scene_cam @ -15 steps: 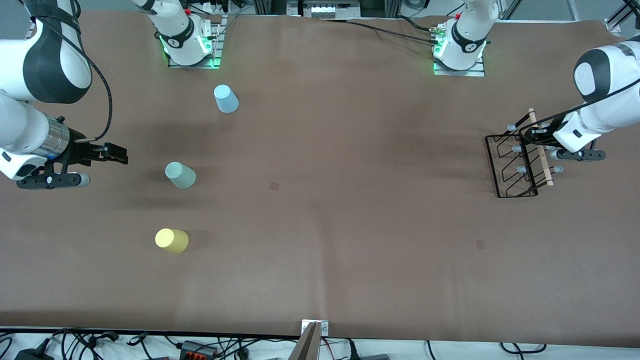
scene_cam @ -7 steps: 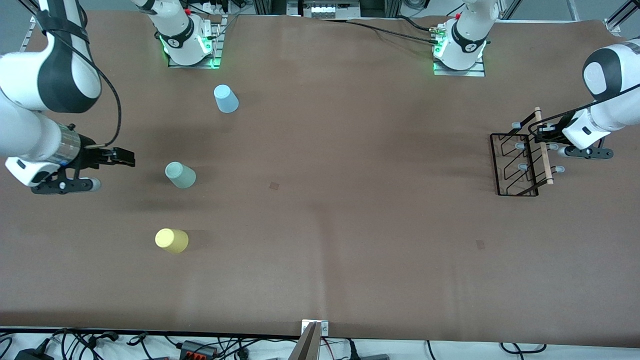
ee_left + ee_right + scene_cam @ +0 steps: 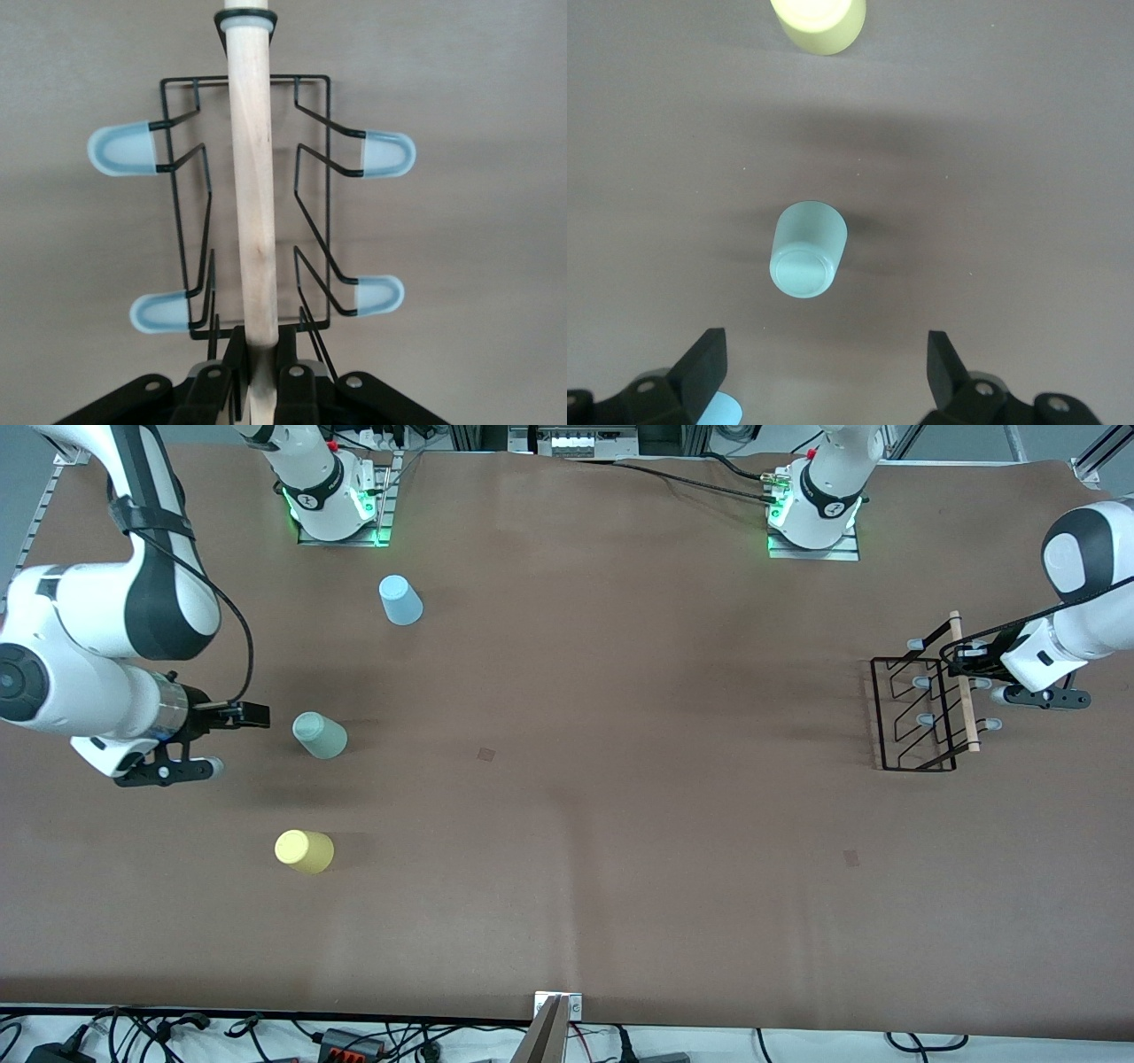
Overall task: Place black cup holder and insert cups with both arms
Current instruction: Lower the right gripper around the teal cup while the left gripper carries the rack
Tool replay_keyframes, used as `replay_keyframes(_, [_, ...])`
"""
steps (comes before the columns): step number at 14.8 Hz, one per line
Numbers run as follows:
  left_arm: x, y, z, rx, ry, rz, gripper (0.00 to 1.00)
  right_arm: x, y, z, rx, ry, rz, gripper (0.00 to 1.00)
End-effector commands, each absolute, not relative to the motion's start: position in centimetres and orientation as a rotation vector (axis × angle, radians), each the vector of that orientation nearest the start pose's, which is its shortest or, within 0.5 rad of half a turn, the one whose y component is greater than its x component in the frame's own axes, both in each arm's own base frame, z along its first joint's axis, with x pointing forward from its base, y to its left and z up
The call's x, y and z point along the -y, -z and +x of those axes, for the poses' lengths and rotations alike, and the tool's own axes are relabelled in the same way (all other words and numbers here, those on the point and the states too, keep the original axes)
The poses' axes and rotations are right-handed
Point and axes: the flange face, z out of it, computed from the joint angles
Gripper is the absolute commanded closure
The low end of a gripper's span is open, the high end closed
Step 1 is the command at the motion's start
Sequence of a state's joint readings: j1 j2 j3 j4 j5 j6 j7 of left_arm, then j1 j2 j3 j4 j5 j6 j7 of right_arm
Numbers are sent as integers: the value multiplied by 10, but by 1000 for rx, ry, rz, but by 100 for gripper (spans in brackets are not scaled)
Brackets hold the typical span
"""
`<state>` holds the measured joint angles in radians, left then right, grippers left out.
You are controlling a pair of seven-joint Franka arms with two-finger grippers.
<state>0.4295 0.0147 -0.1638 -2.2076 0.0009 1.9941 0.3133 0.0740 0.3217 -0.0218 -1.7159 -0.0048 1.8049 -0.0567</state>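
Note:
My left gripper (image 3: 961, 657) is shut on the light wooden rod (image 3: 252, 177) of the black cup holder (image 3: 917, 713) near the left arm's end of the table. The wire rack (image 3: 312, 204) hangs below the rod with pale prong tips on both sides. I cannot tell whether its base touches the table. My right gripper (image 3: 252, 715) is open and empty, still well above the mint cup (image 3: 320, 735). That cup (image 3: 806, 250) stands upside down ahead of and below the open gripper (image 3: 824, 354). The yellow cup (image 3: 304, 851) and the blue cup (image 3: 400, 600) stand upside down on the table.
The yellow cup (image 3: 819, 22) shows at the edge of the right wrist view. The brown table cover (image 3: 620, 779) is bare between the cups and the holder. The arm bases (image 3: 337, 500) stand along the edge farthest from the front camera. Cables lie along the nearest edge.
My right gripper has moved toward the mint cup and is still well above it. My left gripper has shifted the holder a little toward the left arm's end and turned it more upright.

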Motion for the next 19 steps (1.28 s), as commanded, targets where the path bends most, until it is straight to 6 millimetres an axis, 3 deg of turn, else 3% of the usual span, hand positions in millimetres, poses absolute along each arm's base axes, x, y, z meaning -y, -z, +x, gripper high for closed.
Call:
replay_keyframes(1, [-91, -401, 512, -86, -398, -3181, 99, -54, -383, 619, 236, -330, -3117, 0])
replay_keyframes(4, [-48, -430, 525, -94, -421, -3161, 99, -62, -367, 617, 255, -332, -3117, 0])
replay_keyframes(7, [15, -449, 532, -194, -399, -3146, 100, -62, -337, 611, 243, -382, -3113, 0])
replay_keyframes(9, [45, -461, 534, -196, -410, -3172, 100, -61, -315, 606, 221, -407, -3114, 0])
replay_keyframes(11, [87, -455, 540, -272, -478, -3183, 100, -63, -304, 604, 212, -397, -3117, 0])
replay_keyframes(15, [150, -455, 554, -193, -564, -3212, 100, -74, -277, 603, 185, -407, -3126, 0])
replay_keyframes(19, [228, -444, 553, -127, -630, -3228, 100, -68, -254, 589, 134, -404, -3118, 0])
